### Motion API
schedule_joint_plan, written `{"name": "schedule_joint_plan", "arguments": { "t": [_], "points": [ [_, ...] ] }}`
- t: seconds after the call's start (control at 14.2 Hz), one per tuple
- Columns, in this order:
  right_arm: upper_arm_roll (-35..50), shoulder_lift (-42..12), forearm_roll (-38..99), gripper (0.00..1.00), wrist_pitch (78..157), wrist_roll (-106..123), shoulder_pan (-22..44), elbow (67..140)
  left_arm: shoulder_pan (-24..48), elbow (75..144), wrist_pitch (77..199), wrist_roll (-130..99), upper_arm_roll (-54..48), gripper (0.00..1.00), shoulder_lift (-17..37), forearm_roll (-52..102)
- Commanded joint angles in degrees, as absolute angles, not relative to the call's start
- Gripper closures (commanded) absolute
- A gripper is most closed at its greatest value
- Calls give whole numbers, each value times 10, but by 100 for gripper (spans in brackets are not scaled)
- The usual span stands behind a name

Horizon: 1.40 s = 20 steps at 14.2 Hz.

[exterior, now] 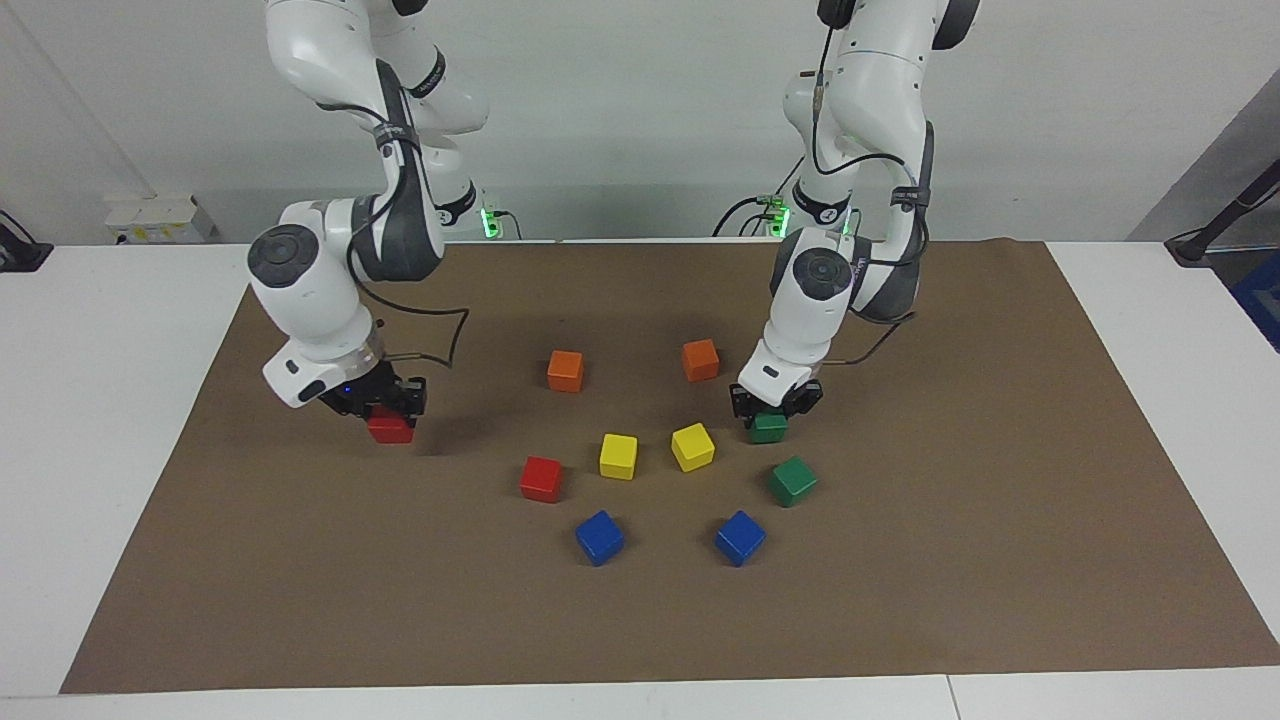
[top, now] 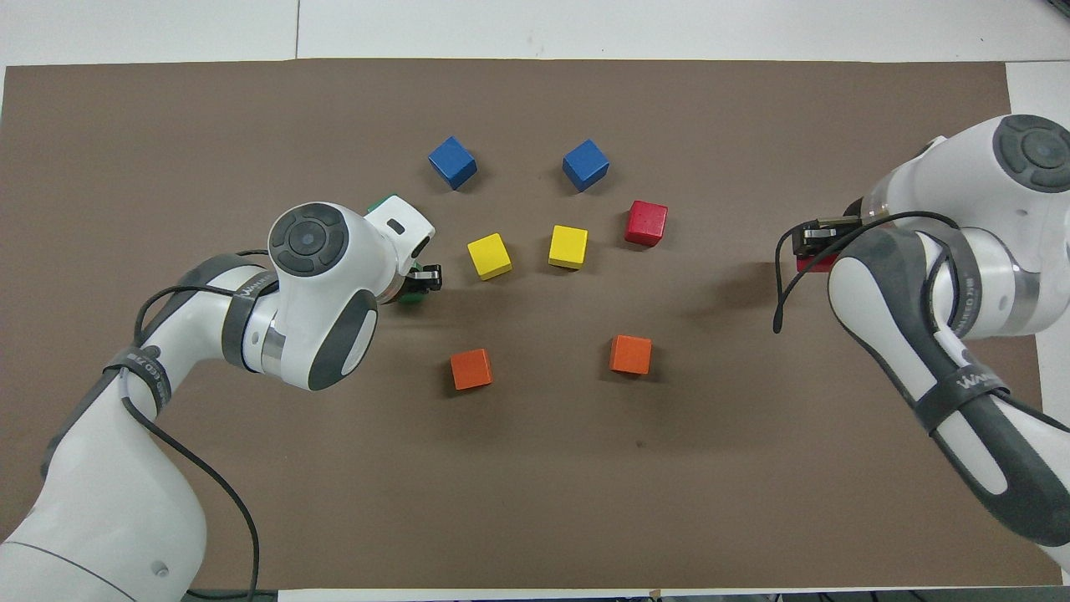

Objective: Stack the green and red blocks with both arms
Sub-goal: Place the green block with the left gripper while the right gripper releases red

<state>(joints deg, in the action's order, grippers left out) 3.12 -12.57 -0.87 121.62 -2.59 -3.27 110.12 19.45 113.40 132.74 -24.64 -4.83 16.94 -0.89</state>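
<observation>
A: Colours, by gripper. Block under the black right gripper [exterior: 385, 408]?

B: Bright red block [exterior: 390, 430]. A second red block [exterior: 541, 479] lies well apart from that gripper.

A: Black left gripper [exterior: 772, 403]?

B: Dark green block [exterior: 768, 428] at its fingertips; another green block [exterior: 793, 481] just beside it.

A: Between the two grippers?

B: Two yellow blocks [exterior: 618, 456], two blue blocks [exterior: 599, 537], two orange blocks [exterior: 565, 371]. All plain, no pattern.

A: Arms, surface?

B: Arms white with grey joint caps, black cables. Plain brown mat [exterior: 640, 620] on a white table [exterior: 100, 400].

2 white arms [exterior: 310, 290], grey caps, black cables.
</observation>
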Motion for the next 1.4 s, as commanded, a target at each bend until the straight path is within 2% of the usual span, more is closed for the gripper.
{"name": "schedule_joint_plan", "arguments": {
  "t": [0.0,0.28,0.56,0.7,0.98,1.33],
  "points": [
    [39,-117,-2,100,1241,-3,-54,1132,144,1112,1236,-250,-49,100,104,-16],
    [39,-117,-2,100,1270,21,-63,1154,53,1101,1147,-166,-49,100,48,-15],
    [39,-127,-2,100,1300,41,-63,1161,-82,1112,1135,39,-48,100,37,0],
    [39,-133,-3,100,1309,52,-64,1163,-125,1125,1145,97,-48,100,32,2],
    [38,-141,-3,100,1330,69,-73,1171,-158,1228,1264,145,-47,100,15,2],
    [39,-146,-3,100,1350,69,-80,1187,-154,1257,1318,202,-48,100,42,4]
  ]
}}
